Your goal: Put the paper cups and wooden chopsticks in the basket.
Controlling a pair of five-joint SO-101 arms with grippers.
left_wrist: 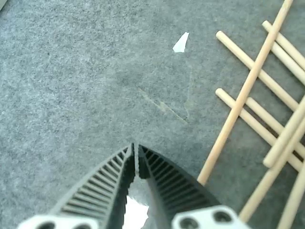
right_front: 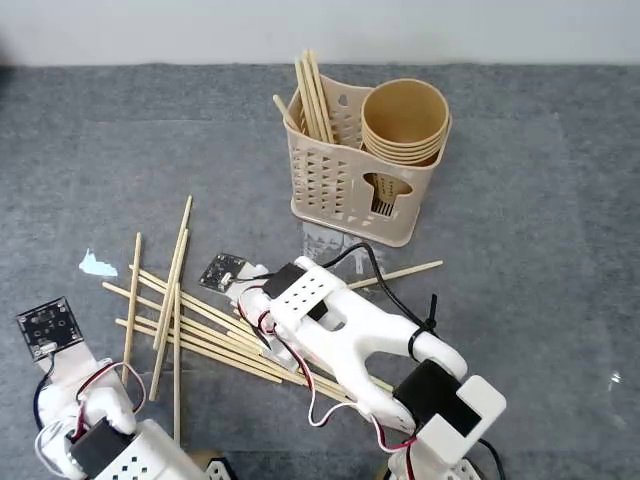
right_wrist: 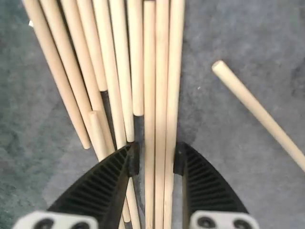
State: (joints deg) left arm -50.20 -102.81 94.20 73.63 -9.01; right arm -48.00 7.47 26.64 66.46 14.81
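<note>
A beige slotted basket (right_front: 340, 185) stands at the back of the grey mat. It holds a stack of paper cups (right_front: 405, 120) and several upright wooden chopsticks (right_front: 312, 95). More chopsticks (right_front: 170, 310) lie scattered on the mat at front left. My right gripper (right_wrist: 156, 160) is down in that pile (right_front: 248, 305), partly open around a tight bundle of about three chopsticks (right_wrist: 159, 95) that run straight between its fingers. My left gripper (left_wrist: 136, 149) is shut on nothing and hovers over bare mat, with the pile's ends (left_wrist: 248, 95) off to one side.
One chopstick (right_front: 400, 273) lies apart just in front of the basket. A small pale scrap (right_front: 97, 265) sits on the mat at the left and also lies beyond the left gripper (left_wrist: 181, 42). The left arm (right_front: 85, 400) sits at the front left corner.
</note>
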